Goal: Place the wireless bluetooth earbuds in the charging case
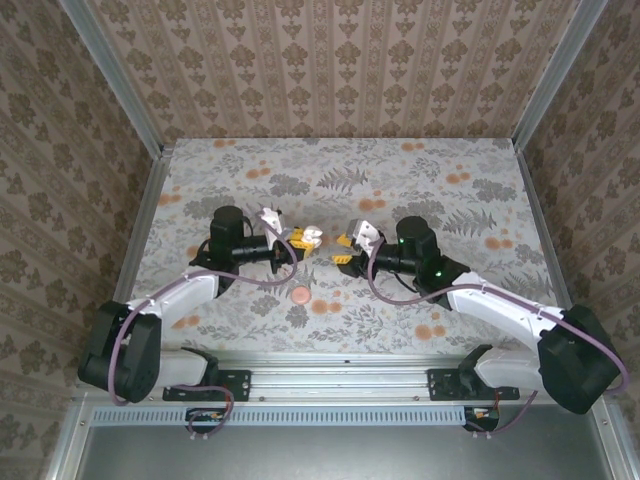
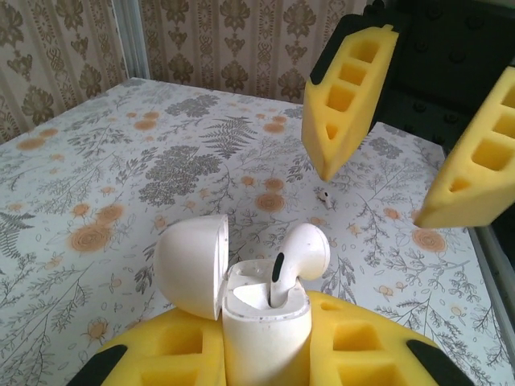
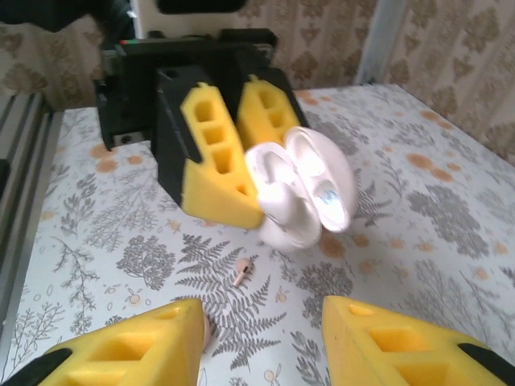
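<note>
left gripper (image 1: 303, 237) clamped on case (image 2: 265, 322), earbud (image 2: 304, 249) protruding, right gripper (image 3: 261, 310) apart, loose earbud (image 3: 243, 272) between, pink disc (image 1: 298, 294) nearby

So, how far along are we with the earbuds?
Done: the charging case is clamped in the left gripper, lid open. In hand: one earbud stands in its slot, seemingly not pushed home; the right gripper is open, off it. Left: seat it, then fetch the small piece on the table, probably the second earbud.

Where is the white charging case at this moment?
In the left wrist view, the charging case sits clamped in the left gripper, lid open, facing the open right gripper above the middle of the table.
</note>
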